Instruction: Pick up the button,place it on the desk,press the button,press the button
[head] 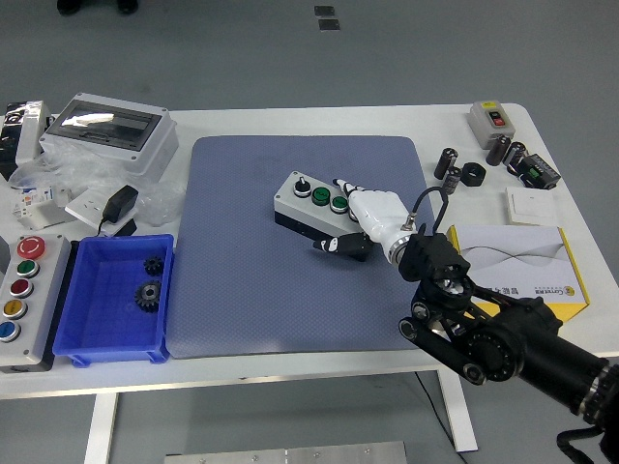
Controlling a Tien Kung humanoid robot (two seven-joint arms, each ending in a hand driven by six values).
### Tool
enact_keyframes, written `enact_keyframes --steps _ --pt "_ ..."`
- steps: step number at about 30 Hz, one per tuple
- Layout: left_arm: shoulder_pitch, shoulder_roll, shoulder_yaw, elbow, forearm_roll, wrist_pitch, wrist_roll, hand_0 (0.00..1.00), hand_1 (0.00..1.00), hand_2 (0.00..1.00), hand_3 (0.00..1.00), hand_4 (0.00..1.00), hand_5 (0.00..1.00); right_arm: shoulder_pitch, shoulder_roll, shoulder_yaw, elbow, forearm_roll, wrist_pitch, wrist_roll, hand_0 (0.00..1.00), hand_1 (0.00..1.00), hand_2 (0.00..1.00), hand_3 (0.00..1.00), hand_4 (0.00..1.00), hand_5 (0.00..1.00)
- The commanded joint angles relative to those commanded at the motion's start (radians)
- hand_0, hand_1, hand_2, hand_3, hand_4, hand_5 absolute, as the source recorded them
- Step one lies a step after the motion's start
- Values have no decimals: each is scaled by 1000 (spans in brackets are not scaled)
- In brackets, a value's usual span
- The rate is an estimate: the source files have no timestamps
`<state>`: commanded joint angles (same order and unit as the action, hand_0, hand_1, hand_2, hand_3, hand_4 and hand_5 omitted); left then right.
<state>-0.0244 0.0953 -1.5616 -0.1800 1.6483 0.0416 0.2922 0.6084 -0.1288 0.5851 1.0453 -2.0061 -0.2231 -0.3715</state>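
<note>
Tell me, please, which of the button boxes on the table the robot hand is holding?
The grey box with two green buttons on the blue mat, gripped at its right end by the right robot hand. The five-button box at left and the small one at far right lie untouched.

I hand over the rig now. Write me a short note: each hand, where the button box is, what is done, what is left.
Right hand: over the right end of the button box, fingers curled on it, thumb at its near side. Whether it grips yet, I cannot tell.
Left hand: not in view.
Button box: on the blue-grey mat, mid-table; its two green buttons show, the right end is hidden under the hand.
Done: hand brought down to the box, which is not yet picked up.
Left: pick up the box, place it on the desk, then press the button twice.
</note>
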Motion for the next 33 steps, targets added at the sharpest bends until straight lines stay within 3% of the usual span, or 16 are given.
enact_keyframes --steps 15,16,21,22,27,28,33 --pt "-3 2 7 0 -5 -1 -5 618 610 544 604 623 179 5 2 -38 -13 -22 -76 -2 361 623 741 966 998 476" --pt "-3 3 8 0 -6 -1 -6 619 610 545 605 622 177 5 2 -42 -13 -28 -81 -3 274 530 626 818 813 266" --pt "-5 2 10 0 -9 -2 -7 619 610 545 605 622 177 6 1 -55 -12 -40 -83 -6 274 530 626 818 813 266" --pt "-5 2 11 0 -9 -2 -8 619 610 546 606 622 180 7 1 -57 -12 -41 -81 -7 264 487 542 659 480 118" --pt "-5 2 11 0 -9 -2 -8 619 610 546 606 622 180 8 1 -65 -14 -43 -81 -7 264 487 542 659 480 118" --pt "-5 2 11 0 -9 -2 -8 619 610 548 608 630 194 8 1 -66 -14 -44 -82 -6 232 434 443 504 378 2" --pt "-5 1 11 0 -7 -2 -9 619 610 548 608 630 194 9 0 -68 -15 -46 -92 3 232 434 443 504 378 2"
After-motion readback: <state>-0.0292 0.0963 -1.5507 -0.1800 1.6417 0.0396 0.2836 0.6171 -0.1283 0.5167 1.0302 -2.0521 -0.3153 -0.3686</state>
